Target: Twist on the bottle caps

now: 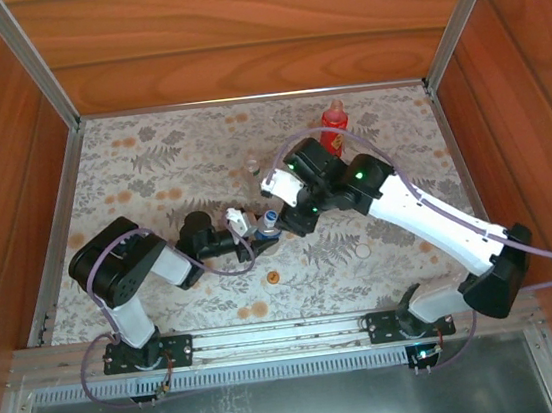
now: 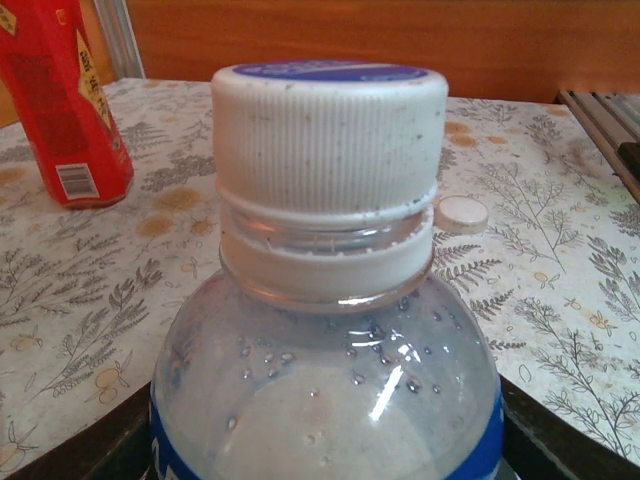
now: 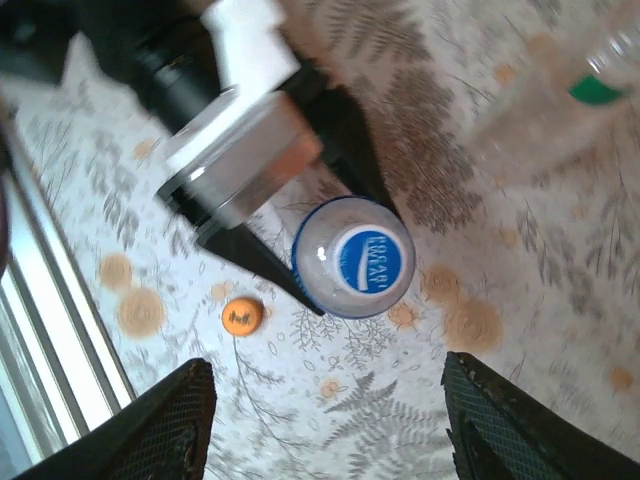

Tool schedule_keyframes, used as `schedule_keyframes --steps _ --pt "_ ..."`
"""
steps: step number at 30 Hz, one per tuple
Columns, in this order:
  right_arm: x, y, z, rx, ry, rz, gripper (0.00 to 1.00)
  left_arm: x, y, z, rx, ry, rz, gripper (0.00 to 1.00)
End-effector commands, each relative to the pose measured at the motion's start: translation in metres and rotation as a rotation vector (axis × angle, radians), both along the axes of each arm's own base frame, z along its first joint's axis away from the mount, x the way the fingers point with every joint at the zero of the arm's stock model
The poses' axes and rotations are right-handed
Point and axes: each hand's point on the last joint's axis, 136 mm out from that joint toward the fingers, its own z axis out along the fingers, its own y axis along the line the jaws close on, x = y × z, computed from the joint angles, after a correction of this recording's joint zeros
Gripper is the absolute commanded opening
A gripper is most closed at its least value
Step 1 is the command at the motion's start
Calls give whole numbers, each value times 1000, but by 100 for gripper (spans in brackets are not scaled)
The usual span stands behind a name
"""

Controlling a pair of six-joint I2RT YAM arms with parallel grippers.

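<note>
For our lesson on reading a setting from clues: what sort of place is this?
Probably a robot test booth, not a home: wood-panel walls box in a cloth-covered table, with a left arm and right arm bolted to a metal rail.

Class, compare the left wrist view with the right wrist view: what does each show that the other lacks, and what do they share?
Left wrist, not right wrist: the red bottle and a loose white cap on the table. Right wrist, not left wrist: a loose orange cap and the open right gripper. Shared: the short clear bottle wearing its blue-topped cap.
</note>
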Motion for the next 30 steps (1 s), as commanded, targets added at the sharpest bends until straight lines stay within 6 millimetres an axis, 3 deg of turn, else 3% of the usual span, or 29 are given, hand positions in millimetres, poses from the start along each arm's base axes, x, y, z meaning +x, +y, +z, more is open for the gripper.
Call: schedule_keyframes --steps 1,6,9,14,18,29,30 --pt "-15 4 -9 -15 -99 327 63 -20 10 -33 85 78 -47 56" --pt "-6 8 -20 -89 -146 474 57 -31 15 -40 104 65 -79 56" --pt "3 17 -27 -119 -141 505 51 -33 17 -40 108 57 -78 56" --pt "14 27 -39 -152 -130 525 50 -32 15 -37 99 56 -87 56" --pt "16 32 -45 -159 -111 536 49 -32 14 -35 93 55 -89 56" --pt "18 30 -51 -186 -86 533 35 -30 15 -35 97 53 -73 56" --pt "19 31 -62 -205 -59 537 34 -30 15 -35 97 53 -73 56"
